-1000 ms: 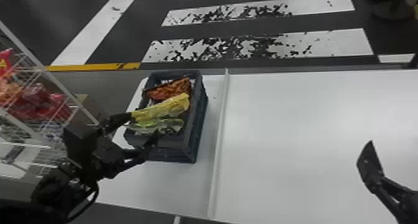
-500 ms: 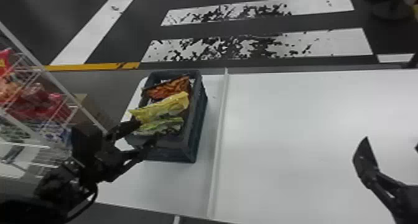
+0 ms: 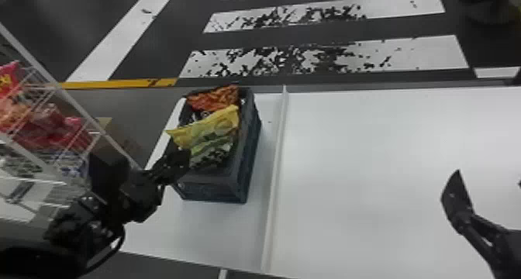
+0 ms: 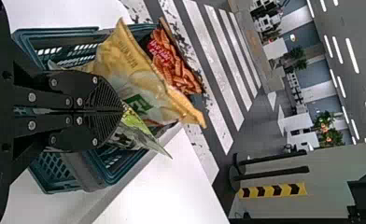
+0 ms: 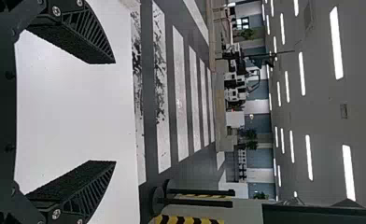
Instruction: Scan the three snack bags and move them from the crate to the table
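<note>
In the head view, my left gripper is at the crate's near left, closed on the left end of the green snack bag. The yellow snack bag lies beside it, and the orange-red snack bag is at the far end of the crate. From the left wrist view, my left gripper has its fingers together, with the green bag coming out past the tips. Over the table at the right is my right gripper; in the right wrist view that gripper is wide apart, holding nothing.
The crate stands on the left part of the white table, left of a raised white strip. A wire rack with colourful packages stands by the left arm.
My left gripper's fingers have come together on the green bag's end; before, they were spread around it. The right gripper has shifted slightly left.
</note>
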Robot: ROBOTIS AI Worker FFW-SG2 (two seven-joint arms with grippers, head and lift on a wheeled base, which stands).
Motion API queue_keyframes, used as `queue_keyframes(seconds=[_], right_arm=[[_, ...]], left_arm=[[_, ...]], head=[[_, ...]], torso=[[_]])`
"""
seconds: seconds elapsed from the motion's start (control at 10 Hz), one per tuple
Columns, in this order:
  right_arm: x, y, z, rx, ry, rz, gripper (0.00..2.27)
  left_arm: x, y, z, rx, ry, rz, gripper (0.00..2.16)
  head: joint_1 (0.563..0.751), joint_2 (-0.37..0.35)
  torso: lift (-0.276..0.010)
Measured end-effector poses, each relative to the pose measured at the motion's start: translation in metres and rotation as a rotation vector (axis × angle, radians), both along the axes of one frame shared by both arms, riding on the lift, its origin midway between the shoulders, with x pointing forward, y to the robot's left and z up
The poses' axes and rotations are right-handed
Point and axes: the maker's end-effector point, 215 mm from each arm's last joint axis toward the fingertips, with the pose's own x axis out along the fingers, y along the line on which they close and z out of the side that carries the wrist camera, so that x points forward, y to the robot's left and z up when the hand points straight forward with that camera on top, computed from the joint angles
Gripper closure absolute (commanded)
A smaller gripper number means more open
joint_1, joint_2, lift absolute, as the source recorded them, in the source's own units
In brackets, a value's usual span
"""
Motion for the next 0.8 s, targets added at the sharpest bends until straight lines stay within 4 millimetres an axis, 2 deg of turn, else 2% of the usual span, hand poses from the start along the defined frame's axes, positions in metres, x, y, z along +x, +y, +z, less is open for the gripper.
queue_keyframes(seconds=[0.3,0.4,0.5,0.6,0.8], right_arm=[[0.001,-0.002,0.004,0.001,-0.012,-0.011,0.12],[0.001,-0.002,0.004,0.002,-0.014,-0.012,0.12],[0.001,-0.002,0.004,0.004,-0.014,-0.011,0.12],[0.001,-0.001,0.005,0.007,-0.017,-0.010,0.12],[0.002,0.000,0.010,0.012,-0.029,-0.011,0.12]], left_arm=[[-0.003,-0.003,0.031,-0.011,-0.052,0.005,1.90],[-0.007,-0.004,0.049,-0.022,-0.078,0.008,1.90],[-0.011,-0.003,0.069,-0.037,-0.096,0.021,2.05],[-0.015,0.000,0.090,-0.056,-0.116,0.041,2.09],[-0.021,0.012,0.124,-0.104,-0.133,0.102,2.10]], head=[[0.695,0.260],[0.695,0.259],[0.695,0.263],[0.695,0.266],[0.695,0.289]], torso=[[-0.062],[-0.062],[-0.062],[-0.062],[-0.062]])
